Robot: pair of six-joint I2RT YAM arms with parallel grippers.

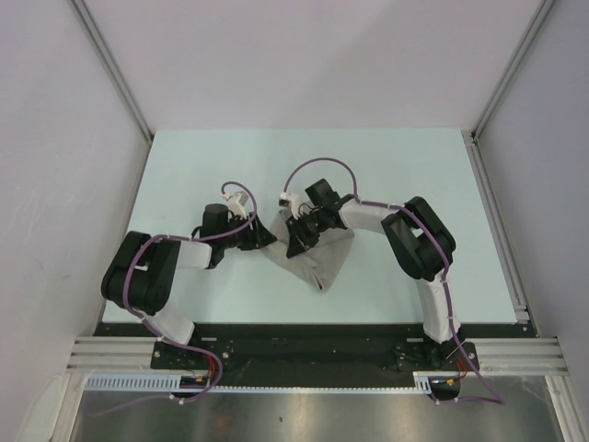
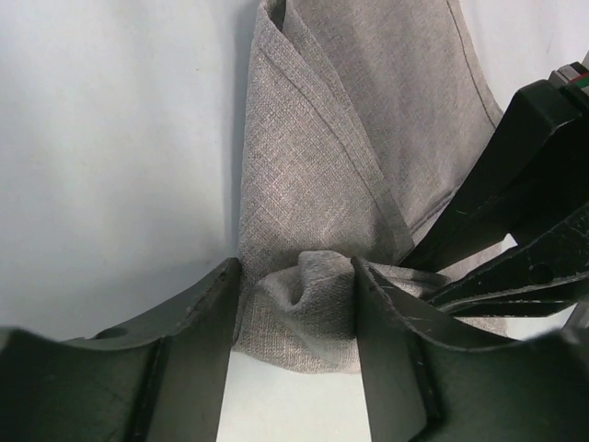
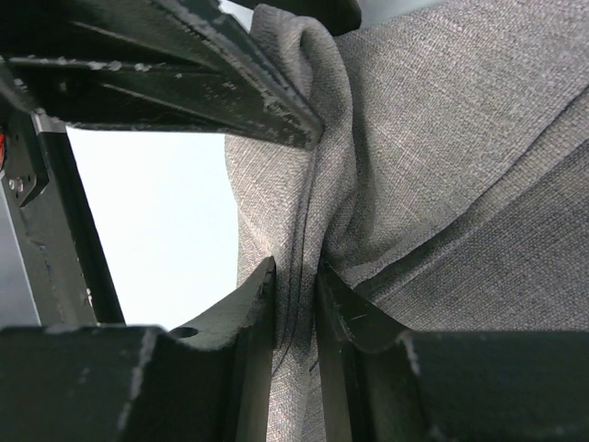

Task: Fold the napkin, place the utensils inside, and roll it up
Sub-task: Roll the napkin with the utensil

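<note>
The grey-beige napkin (image 1: 329, 262) lies crumpled mid-table, partly lifted by my right gripper. My left gripper (image 1: 264, 236) is closing on a bunched corner of it; in the left wrist view the cloth (image 2: 322, 157) fills the gap between the jaws (image 2: 297, 269). My right gripper (image 1: 299, 235) is shut on a thin fold of the napkin (image 3: 442, 138), pinched tight between its jaws (image 3: 294, 276). The two grippers are close together, almost touching. The fork and the dark utensil are not in view.
The pale blue-green table (image 1: 414, 166) is walled in by white panels at the left, back and right. A metal rail (image 1: 497, 221) runs along the right edge. A black strip (image 1: 304, 336) borders the near edge by the arm bases.
</note>
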